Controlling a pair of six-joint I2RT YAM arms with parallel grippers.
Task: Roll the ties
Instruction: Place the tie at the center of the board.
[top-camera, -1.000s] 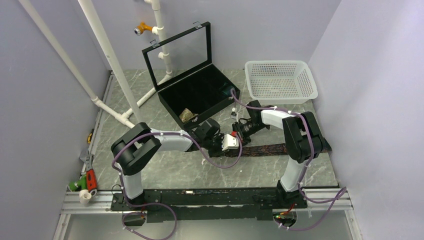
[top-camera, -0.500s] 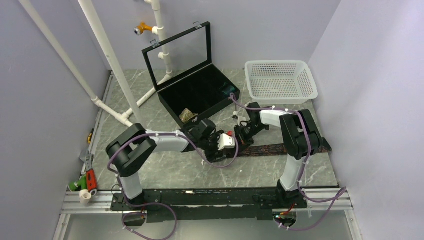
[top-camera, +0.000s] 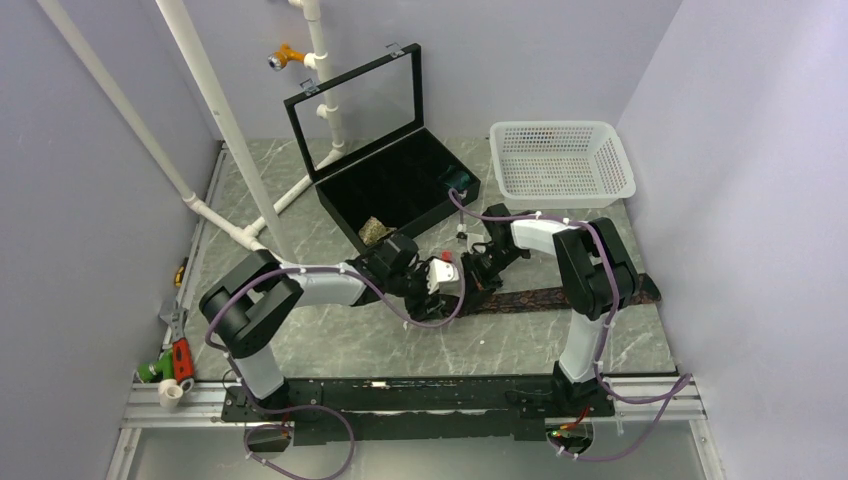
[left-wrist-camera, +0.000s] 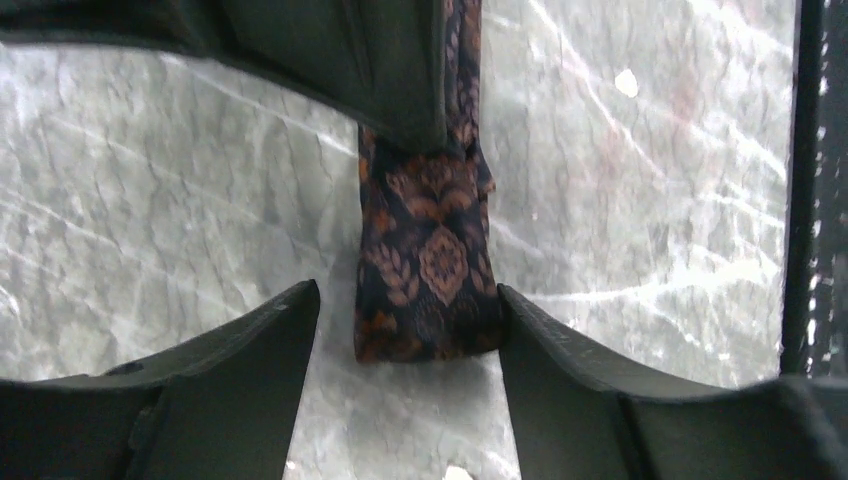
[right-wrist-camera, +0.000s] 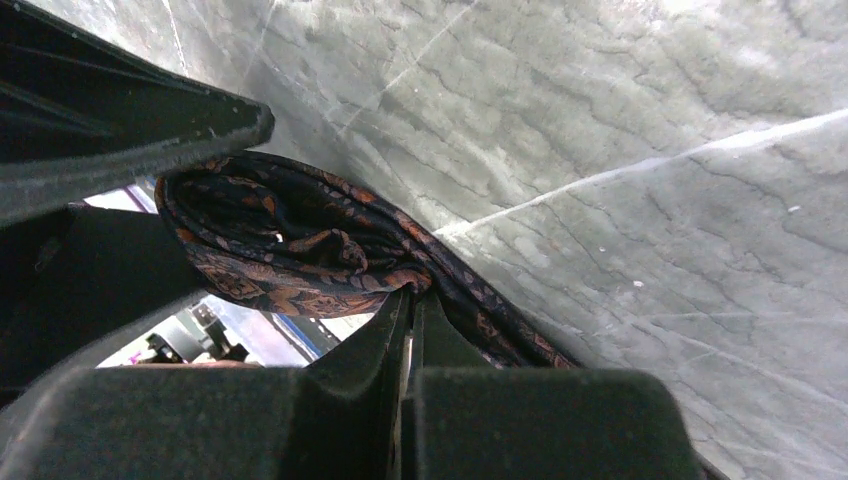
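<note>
We are noting the left gripper (left-wrist-camera: 405, 310) going from narrow to wide, now straddling the dark brown-maroon tie (left-wrist-camera: 430, 260) mid-frame on the surface (left-wrist-camera: 150, 200). The right gripper (right-wrist-camera: 408, 300) is staying closed, pinching its rolled end. We are judging this a regrasp.

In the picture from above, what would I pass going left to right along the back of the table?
Thick slanted white plastic pipe, open black case with a glass lid, white plastic mesh basket.

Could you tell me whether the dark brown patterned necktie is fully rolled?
Partly: one end of the necktie is coiled at the right gripper; the rest lies flat.
</note>
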